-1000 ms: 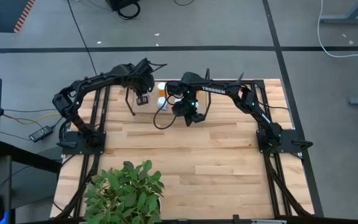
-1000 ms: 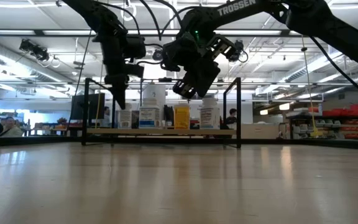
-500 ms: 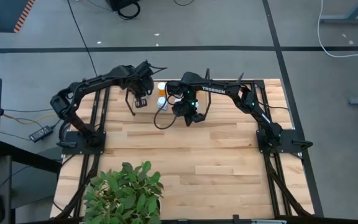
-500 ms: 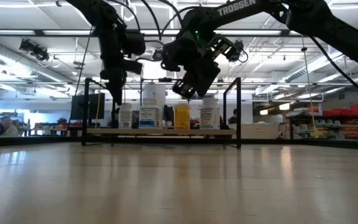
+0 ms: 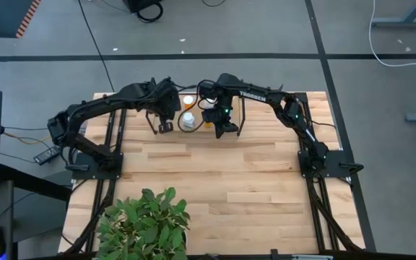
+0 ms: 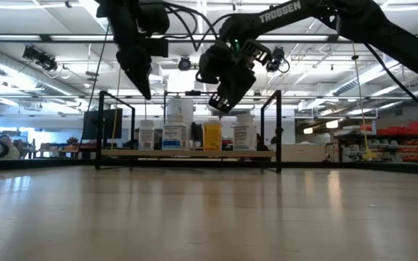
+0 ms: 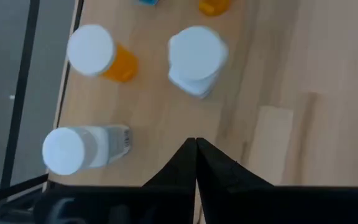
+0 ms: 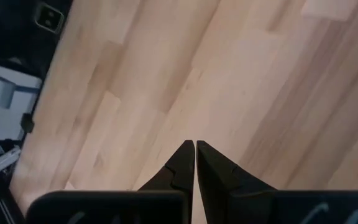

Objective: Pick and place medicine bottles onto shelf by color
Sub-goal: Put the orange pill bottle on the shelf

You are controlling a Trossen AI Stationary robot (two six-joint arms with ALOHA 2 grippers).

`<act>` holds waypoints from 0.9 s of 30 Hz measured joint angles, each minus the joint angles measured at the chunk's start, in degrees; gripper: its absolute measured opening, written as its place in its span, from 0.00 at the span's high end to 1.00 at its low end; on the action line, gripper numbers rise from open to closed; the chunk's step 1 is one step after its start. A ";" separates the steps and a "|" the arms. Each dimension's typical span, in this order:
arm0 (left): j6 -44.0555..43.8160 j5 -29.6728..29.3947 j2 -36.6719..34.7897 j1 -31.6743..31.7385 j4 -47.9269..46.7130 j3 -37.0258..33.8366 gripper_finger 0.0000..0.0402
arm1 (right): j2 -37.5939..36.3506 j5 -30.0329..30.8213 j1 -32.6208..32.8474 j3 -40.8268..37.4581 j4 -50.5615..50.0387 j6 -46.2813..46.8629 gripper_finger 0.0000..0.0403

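The shelf (image 6: 187,154) stands at the table's far side, with several medicine bottles upright on its board: a white one (image 6: 146,135), a larger white one (image 6: 174,129), an orange one (image 6: 212,135) and another white one (image 6: 244,132). From above, an orange bottle (image 5: 188,101) and a white cap (image 5: 188,120) show between the arms. My left gripper (image 5: 165,125) (image 7: 196,144) is shut and empty above the shelf's left part, over a white-capped orange bottle (image 7: 98,55) and two white bottles (image 7: 195,57) (image 7: 79,148). My right gripper (image 5: 226,130) (image 8: 195,148) is shut and empty, above bare wood.
A potted green plant (image 5: 146,220) stands at the table's near left edge. The black uprights of the shelf (image 6: 278,130) rise at both of its ends. The wooden tabletop (image 5: 244,188) lies bare between the shelf and the near edge.
My left gripper has risen above the shelf and shifted a little toward the near edge, staying shut. My right gripper has moved a little up and toward the far edge, staying shut. The bottles have kept still.
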 joint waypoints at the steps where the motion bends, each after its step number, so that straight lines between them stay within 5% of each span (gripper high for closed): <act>1: -0.55 0.02 -0.30 -0.67 -0.08 0.00 0.97 | -0.18 -0.59 -0.32 0.10 0.22 -0.02 0.94; 14: -5.70 -0.08 -3.72 -6.00 -0.51 0.02 0.97 | -0.67 -1.06 -1.81 0.19 12.51 0.85 0.94; 17: -7.59 -0.16 -5.31 -6.45 -0.86 0.02 0.98 | -0.67 4.80 -1.02 1.51 19.83 5.37 0.94; 22: -9.86 -0.19 -6.60 -7.58 -1.15 0.02 0.98 | -0.67 24.99 0.55 8.49 23.40 11.59 0.94; 27: -11.40 -0.01 -6.56 -9.13 -2.71 0.02 0.98 | -7.76 21.06 0.44 5.79 23.02 12.66 0.94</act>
